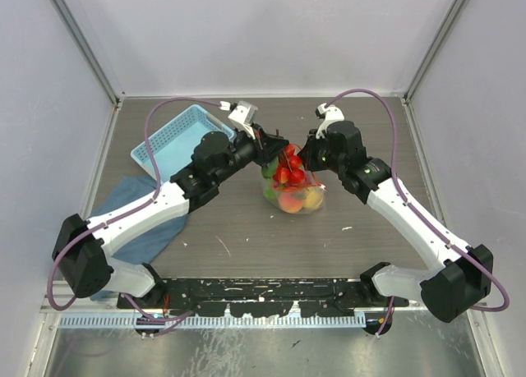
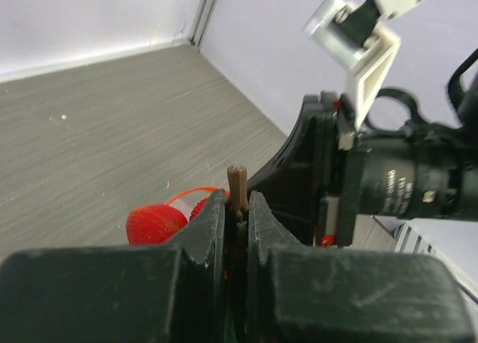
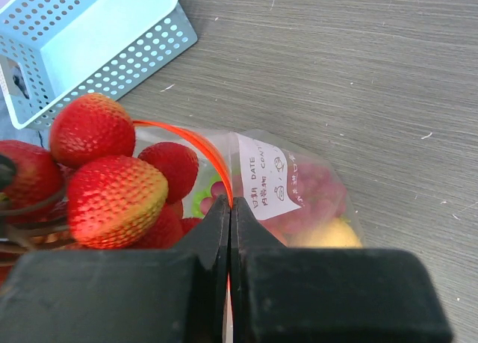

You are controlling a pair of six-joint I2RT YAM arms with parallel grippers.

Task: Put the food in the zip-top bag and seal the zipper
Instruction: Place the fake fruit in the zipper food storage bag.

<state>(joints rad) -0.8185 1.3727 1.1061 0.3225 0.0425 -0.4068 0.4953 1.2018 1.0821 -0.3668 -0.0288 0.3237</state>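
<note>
The clear zip-top bag (image 1: pixel 297 195) stands at the table's middle with yellow, orange and purple food (image 1: pixel 301 199) inside. My right gripper (image 3: pixel 229 201) is shut on the bag's mouth edge, pinching the red-orange zipper (image 3: pixel 196 140) next to the white label (image 3: pixel 270 175). A bunch of red berries (image 3: pixel 112 199) hangs at the open mouth, partly above it. My left gripper (image 2: pixel 237 202) is shut on the bunch's brown stem (image 2: pixel 237 184), with the berries (image 2: pixel 153 223) just beyond its fingers. In the top view the left gripper (image 1: pixel 269 153) and right gripper (image 1: pixel 302 158) meet over the bag.
A light blue perforated basket (image 1: pixel 177 139) sits at the back left, close to the left arm. A blue cloth (image 1: pixel 136 229) lies under that arm at the front left. Grey walls enclose the table on three sides.
</note>
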